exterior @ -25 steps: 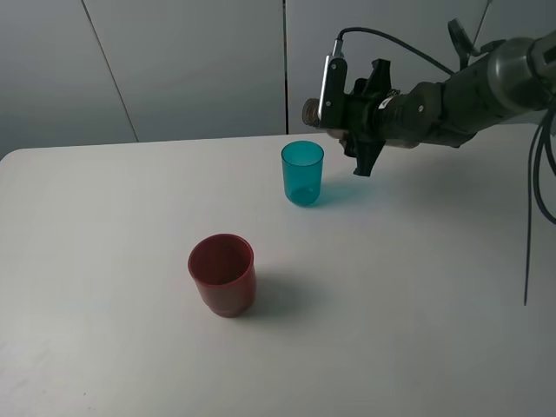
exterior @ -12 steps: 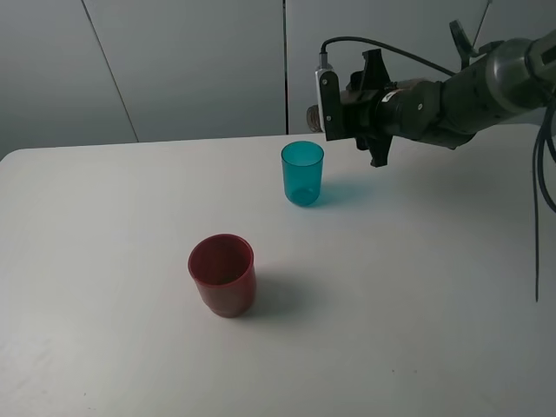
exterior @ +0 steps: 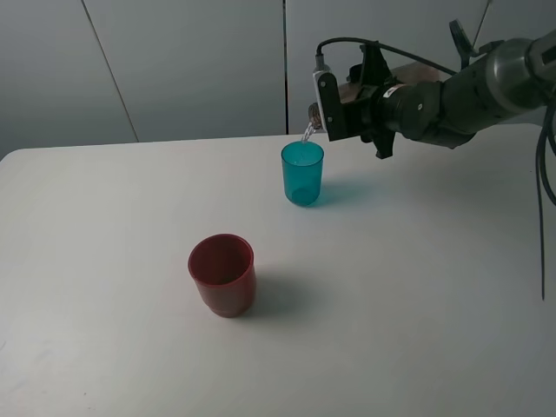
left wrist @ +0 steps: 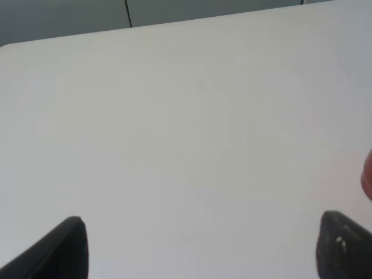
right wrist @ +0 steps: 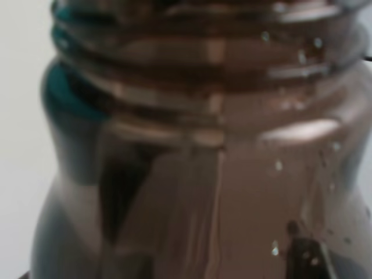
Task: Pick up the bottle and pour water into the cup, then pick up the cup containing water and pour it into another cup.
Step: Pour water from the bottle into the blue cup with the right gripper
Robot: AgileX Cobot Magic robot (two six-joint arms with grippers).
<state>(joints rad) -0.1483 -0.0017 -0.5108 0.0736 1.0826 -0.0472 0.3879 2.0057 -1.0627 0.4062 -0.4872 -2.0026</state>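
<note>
Pour underway: right gripper clamps the bottle, tipped near level with its mouth just above the teal cup, and a thin stream of water is dropping in. Left gripper hangs idle over bare table, jaws wide, nothing in them. I'd say roughly a third done: can't read the fill level, and left to do are putting the bottle down, grabbing the teal cup and tipping it into the red cup, which stands upright and well apart.
</note>
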